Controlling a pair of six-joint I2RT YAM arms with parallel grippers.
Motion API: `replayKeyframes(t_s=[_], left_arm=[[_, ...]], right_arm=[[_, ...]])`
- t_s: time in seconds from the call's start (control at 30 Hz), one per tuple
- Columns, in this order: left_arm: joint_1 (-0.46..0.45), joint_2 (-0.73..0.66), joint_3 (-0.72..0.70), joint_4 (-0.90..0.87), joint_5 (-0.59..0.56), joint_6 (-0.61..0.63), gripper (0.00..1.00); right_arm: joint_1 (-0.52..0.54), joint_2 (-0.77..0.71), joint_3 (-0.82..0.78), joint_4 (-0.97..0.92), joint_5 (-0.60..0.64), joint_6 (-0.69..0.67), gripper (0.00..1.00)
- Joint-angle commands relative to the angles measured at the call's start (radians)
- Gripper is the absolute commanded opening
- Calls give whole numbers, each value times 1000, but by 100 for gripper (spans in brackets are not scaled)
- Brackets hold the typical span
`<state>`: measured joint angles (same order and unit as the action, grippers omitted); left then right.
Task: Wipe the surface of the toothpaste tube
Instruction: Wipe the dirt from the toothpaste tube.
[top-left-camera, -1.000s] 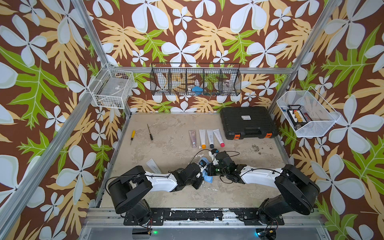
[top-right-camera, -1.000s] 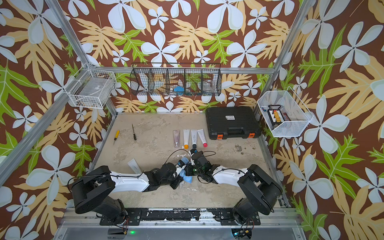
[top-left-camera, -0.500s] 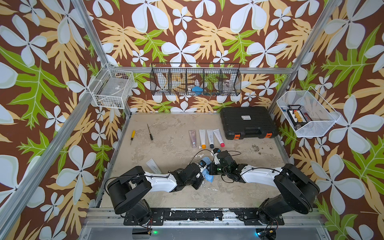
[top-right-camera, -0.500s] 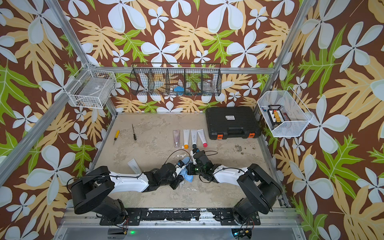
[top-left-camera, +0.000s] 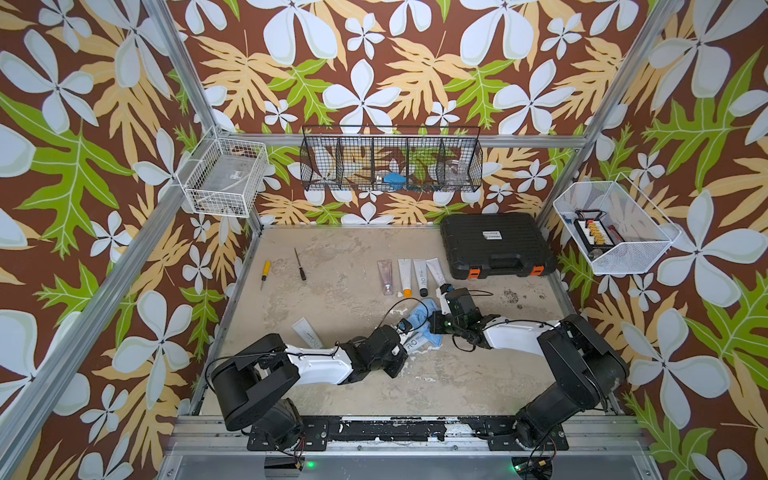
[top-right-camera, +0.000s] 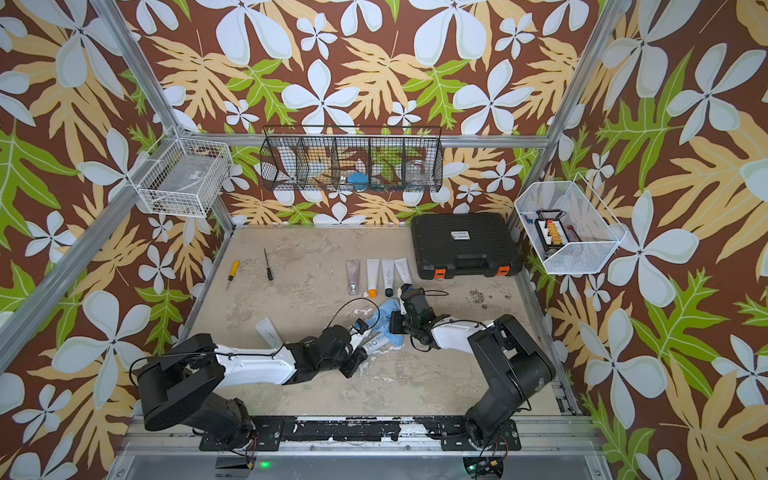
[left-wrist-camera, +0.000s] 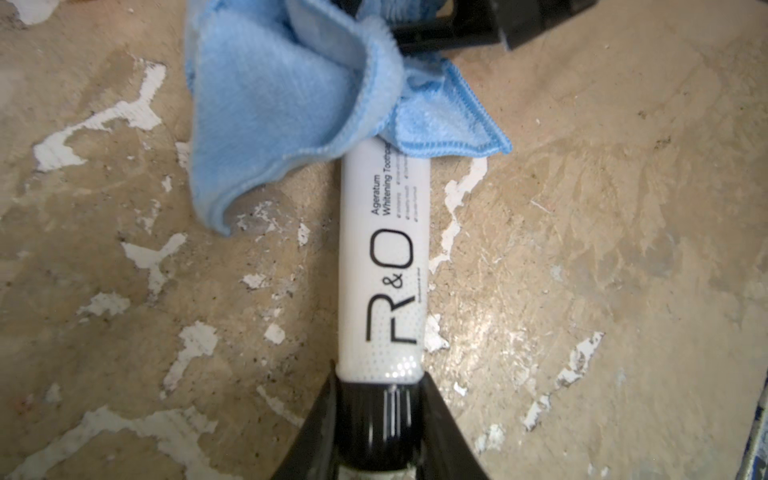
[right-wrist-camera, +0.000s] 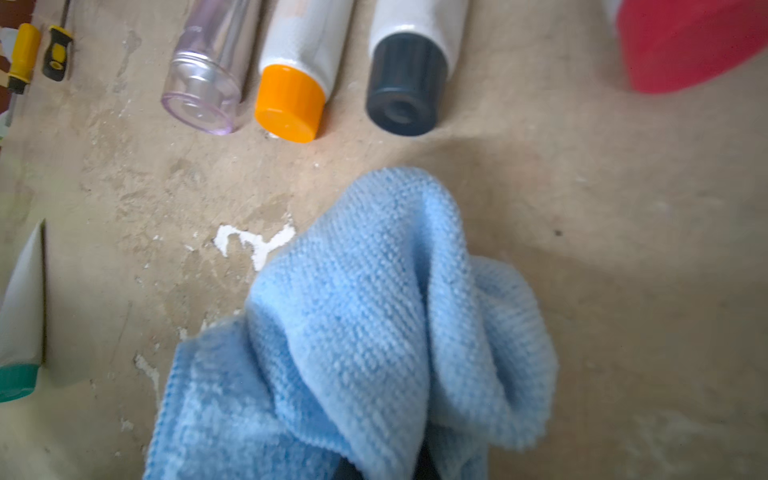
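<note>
The toothpaste tube (left-wrist-camera: 380, 270), white with black "R&O" lettering and a black cap, lies flat on the worn table (top-left-camera: 332, 386) near centre front. My left gripper (left-wrist-camera: 378, 388) is clamped on its cap, with my left arm (top-left-camera: 320, 365) stretched low along the table. A blue cloth (left-wrist-camera: 270, 104) drapes the tube's far end, pinched in the closed fingers of my right gripper (top-left-camera: 433, 323), and my right arm (top-left-camera: 515, 334) reaches in low from the right.
</note>
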<state>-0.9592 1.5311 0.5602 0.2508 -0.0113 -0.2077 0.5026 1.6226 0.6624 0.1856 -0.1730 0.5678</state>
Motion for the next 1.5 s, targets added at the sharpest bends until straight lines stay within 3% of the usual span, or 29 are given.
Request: replayKeyframes(t_s=[0.0, 0.33, 0.67, 0.87, 1.23, 1.47], left_arm=[[1, -2, 1, 35, -25, 1, 17], [0, 4, 3, 36, -24, -2, 17], [1, 24, 13, 34, -29, -1, 17], [1, 27, 15, 35, -30, -2, 17], [1, 23, 12, 35, -39, -1, 17], [2, 24, 12, 32, -41, -2, 17]], right_arm=[[-20, -8, 8, -141, 62, -42, 0], [-7, -47, -6, -126, -11, -22, 0], [178, -112, -32, -102, -38, 103, 0], [235, -170, -36, -74, -79, 181, 0], [253, -160, -88, -7, -100, 221, 0], [251, -117, -79, -47, -30, 166, 0]])
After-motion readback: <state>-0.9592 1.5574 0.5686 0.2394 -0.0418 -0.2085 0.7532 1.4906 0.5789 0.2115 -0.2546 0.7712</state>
